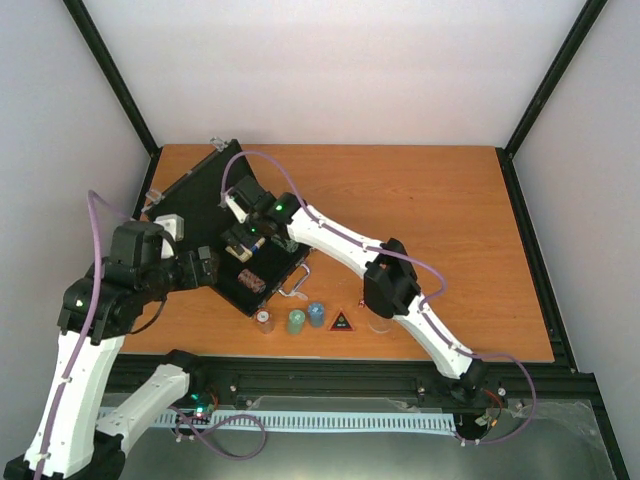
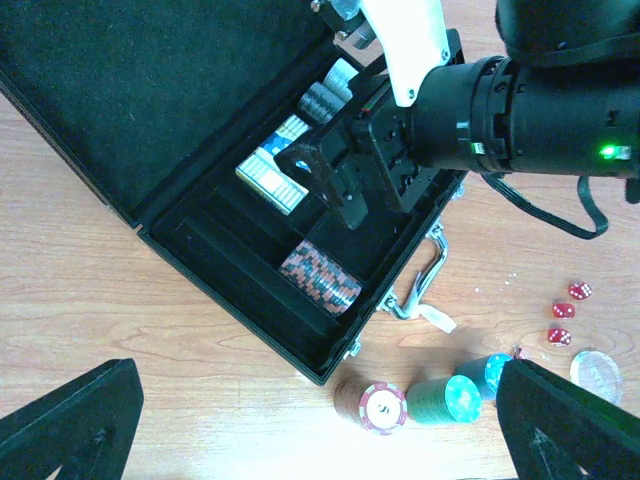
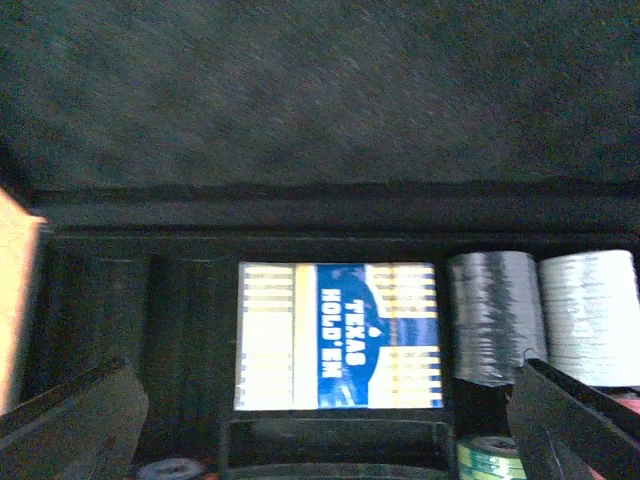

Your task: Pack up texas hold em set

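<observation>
Fuzzy matt black cloth lines the case (image 2: 150, 90), soaking up the light. Its handle (image 2: 428, 275) gleams: bright polished metal. The surface (image 2: 110, 310) shows smooth pale wood grain. There's the card deck (image 3: 340, 335), printed and faintly glossy. The red dice (image 2: 563, 311) look like translucent plastic, the disc (image 2: 596, 372) clear and glassy.

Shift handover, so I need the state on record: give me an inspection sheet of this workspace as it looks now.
Surface: wooden table, no spills seen.
Job's things: black case open, holding card deck, red chip row, grey chip stacks; loose chip stacks, red dice, black triangle, clear disc on the table.
Clutter: nothing seen.
Grippers: right gripper open, empty, over the case interior; left gripper open, empty, by the case front.
Cables: purple cable loops above the case; nothing snagged seen.
Surroundings: white walls, black frame posts.
</observation>
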Robot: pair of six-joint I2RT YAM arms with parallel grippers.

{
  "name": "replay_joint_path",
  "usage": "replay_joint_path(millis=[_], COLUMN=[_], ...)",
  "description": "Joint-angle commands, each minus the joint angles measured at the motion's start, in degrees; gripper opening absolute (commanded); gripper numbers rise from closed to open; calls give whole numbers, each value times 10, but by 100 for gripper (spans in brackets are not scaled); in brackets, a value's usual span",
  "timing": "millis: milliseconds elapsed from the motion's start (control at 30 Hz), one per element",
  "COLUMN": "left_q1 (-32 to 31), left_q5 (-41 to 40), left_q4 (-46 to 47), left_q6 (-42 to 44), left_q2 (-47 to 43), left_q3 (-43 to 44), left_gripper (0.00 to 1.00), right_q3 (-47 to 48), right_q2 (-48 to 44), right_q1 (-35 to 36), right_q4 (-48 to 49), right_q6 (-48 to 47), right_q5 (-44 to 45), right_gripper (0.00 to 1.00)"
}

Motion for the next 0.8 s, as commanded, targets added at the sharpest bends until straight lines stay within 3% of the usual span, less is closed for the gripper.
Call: replay_joint_path(millis=[0,167,433,600,767], left_q1=[-3,-3,-3,-3,-3], left_q5=[-2,-8,-17,-19,-18], left_q4=[16,8,1,4,7], left_q6=[-12,-17,-21,-19,-15], left_q2=[-14,-20,-22,-17,-9], left_q3=[8,10,12,11,11], left_gripper=[100,100,100,99,100], right_q3=[-13,-26,-20,9,10], right_q2=[-18,-6,36,71,86], right_q1=[0,0,0,0,0], right_q4=[-26,-9,12,12,10], right_q6=[12,43,69,81,104], right_q5=[-106,-232,-318,-321,-237], right_gripper=[100,100,100,100,100])
